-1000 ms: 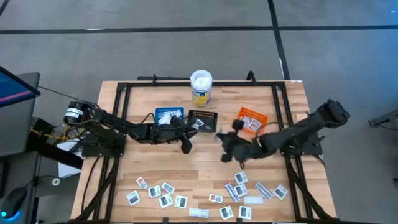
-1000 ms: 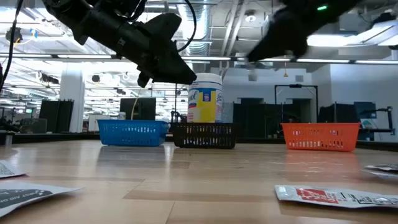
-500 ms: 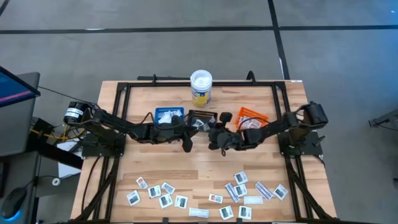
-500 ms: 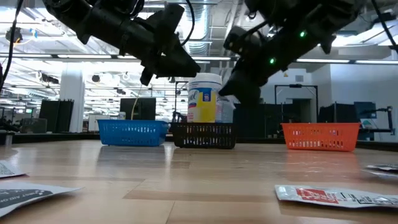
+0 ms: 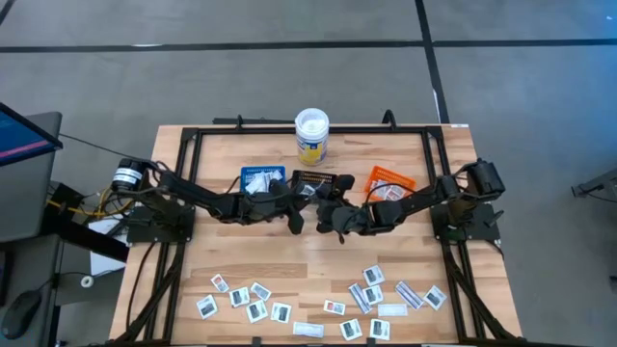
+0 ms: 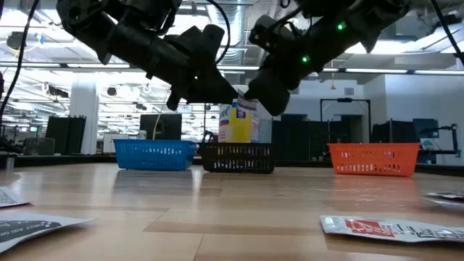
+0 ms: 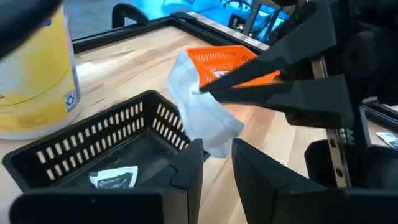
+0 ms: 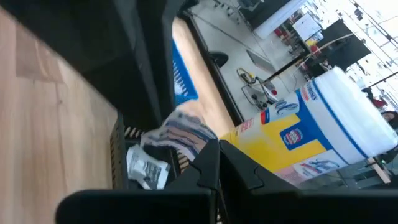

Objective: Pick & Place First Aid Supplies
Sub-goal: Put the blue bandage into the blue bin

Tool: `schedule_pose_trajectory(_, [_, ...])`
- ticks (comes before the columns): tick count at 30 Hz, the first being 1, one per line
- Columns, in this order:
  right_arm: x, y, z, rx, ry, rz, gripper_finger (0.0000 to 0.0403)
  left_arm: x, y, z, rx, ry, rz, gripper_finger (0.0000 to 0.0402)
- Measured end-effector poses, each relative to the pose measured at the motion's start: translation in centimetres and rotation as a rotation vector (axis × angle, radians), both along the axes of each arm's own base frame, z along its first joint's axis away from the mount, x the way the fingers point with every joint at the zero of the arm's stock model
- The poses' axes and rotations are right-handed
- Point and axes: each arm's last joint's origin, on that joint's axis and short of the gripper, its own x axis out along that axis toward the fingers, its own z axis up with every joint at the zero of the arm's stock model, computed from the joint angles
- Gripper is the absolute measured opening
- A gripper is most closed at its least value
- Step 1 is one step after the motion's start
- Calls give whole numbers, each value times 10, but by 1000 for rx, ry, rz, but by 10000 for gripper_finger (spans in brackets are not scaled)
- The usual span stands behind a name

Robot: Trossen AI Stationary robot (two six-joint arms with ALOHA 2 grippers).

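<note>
One crumpled white packet [image 5: 308, 193] of the first aid supplies hangs in the air between my two grippers, just above the black tray [image 7: 93, 134]. My left gripper [image 5: 297, 202] comes from the table's left and is part open at one end of the packet. My right gripper [image 5: 321, 204] comes from the right and is shut on the packet's other end. In the low view the packet [image 6: 244, 109] shows in front of the tub. Another packet [image 7: 115, 177] lies flat inside the black tray. My left gripper holds its two fingers apart at the packet's near end [image 7: 214, 144], reaching almost level from the table's left. The packet stands out beyond the fingertips, lifted clear of the tray and table. My right gripper pinches the packet's opposite end [image 7: 194, 84] at the tips of its shut fingers [image 7: 249, 87]. It comes from the table's right, slanting a little downward. The packet [image 8: 180, 134] spans between the two grippers.
A blue tray [image 5: 262, 178] stands left of the black one and an orange tray [image 5: 390, 185] right of it. The white-lidded yellow tub [image 5: 311, 135] stands behind them. Several loose packets lie along the near edge, at near left [image 5: 251, 299] and near right [image 5: 386, 294].
My right gripper has swung toward the table's left and down, from near the orange tray, bringing the packet it holds to my part-open left gripper, and its fingertips now sit on the packet's opposite end. The packet stays lifted above the black tray.
</note>
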Motion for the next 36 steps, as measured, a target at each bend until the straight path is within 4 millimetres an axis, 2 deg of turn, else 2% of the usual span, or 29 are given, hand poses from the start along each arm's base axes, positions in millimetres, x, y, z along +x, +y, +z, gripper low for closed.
schedule_pose_trajectory(7, [-1,-2,-2,-5,25,-6,0,2,0,-1,0,-22,0,85])
schedule_pose_trajectory(16, [-2,-15,-6,-4,65,-44,0,2,-1,0,-2,-23,-19,85])
schedule_pose_trajectory(23, [-1,-14,-5,22,37,-47,0,2,1,0,124,24,-24,88])
schedule_pose_trajectory(36, [0,-14,-4,27,16,-46,0,3,15,0,129,29,-6,178])
